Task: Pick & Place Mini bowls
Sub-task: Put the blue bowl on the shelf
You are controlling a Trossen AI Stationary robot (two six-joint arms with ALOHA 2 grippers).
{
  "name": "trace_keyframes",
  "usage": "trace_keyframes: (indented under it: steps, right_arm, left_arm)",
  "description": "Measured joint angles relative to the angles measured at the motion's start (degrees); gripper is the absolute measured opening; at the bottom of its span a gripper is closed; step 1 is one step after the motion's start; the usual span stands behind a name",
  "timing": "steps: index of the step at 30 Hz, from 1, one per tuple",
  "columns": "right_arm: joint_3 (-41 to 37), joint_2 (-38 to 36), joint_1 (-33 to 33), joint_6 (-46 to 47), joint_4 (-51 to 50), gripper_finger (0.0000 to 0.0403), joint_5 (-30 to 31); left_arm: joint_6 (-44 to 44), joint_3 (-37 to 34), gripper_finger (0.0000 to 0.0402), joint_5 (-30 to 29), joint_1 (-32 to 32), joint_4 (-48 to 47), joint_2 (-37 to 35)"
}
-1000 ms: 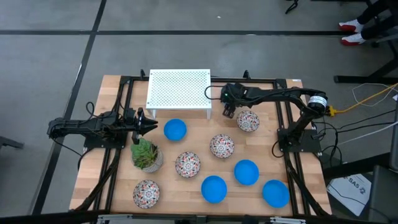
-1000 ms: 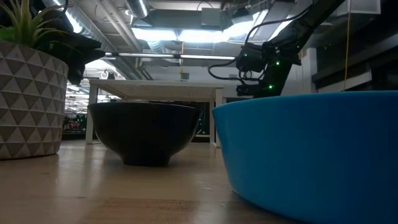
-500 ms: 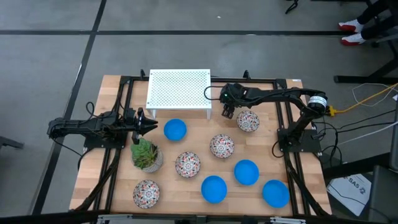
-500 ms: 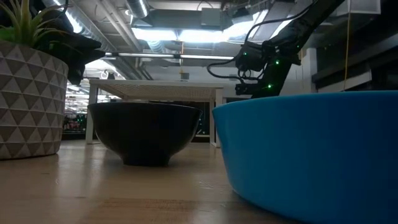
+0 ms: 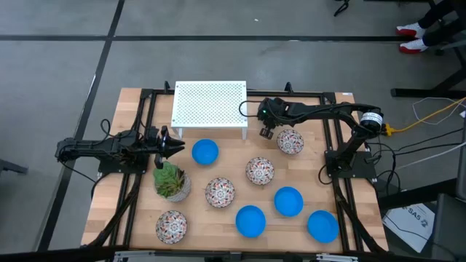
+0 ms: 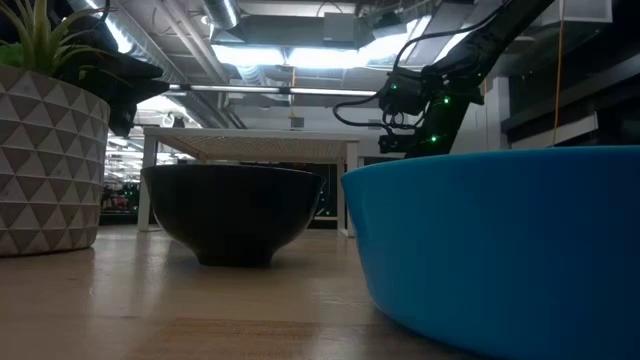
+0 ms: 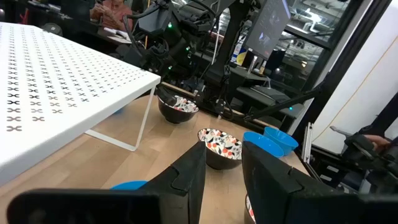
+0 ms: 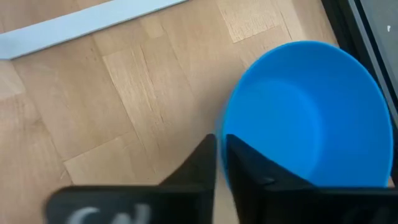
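crowding the table: mini bowls [image 5: 250, 220], succulent [image 5: 171, 181], rack [image 5: 210, 107]; right jaws seemingly shut, left parted.

Table [image 5: 226, 218]: pale wood, planked, matt. White rack [image 5: 210, 105]: perforated sheet, matt. Blue mini bowls [image 5: 250, 220]: smooth, plain. Speckled mini bowls [image 5: 260, 171]: patterned finish. Succulent pot [image 6: 50, 160]: faceted relief.

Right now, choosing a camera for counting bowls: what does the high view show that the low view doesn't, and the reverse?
Only the high view: the whole layout, four blue bowls and four patterned bowls. Only the low view: ceiling lights in the room behind. Both: the potted succulent, the white rack, the right arm.
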Motion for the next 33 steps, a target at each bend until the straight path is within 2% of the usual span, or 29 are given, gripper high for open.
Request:
trace_keyframes:
  steps: [2,13,28,33]
  right_arm:
    - [0.0,0.0,0.0,-0.3,-0.3,0.0009,-0.5]
    - [0.0,-1.5,0.0,1.4,-3.1,0.0006,-3.6]
    - [-0.1,-13.2,-0.1,4.0,-8.9,0.0002,-3.4]
    - [-0.1,-17.8,-0.2,3.2,-11.0,0.0002,0.2]
  left_arm:
    - [0.0,0.0,0.0100,0.0,0.0,0.0,0.0]
    - [0.0,0.0,0.0100,0.0,0.0,0.0,0.0]
    - [0.0,0.0,0.0100,0.0,0.0,0.0,0.0]
    - [0.0,0.0,0.0100,0.0,0.0,0.0,0.0]
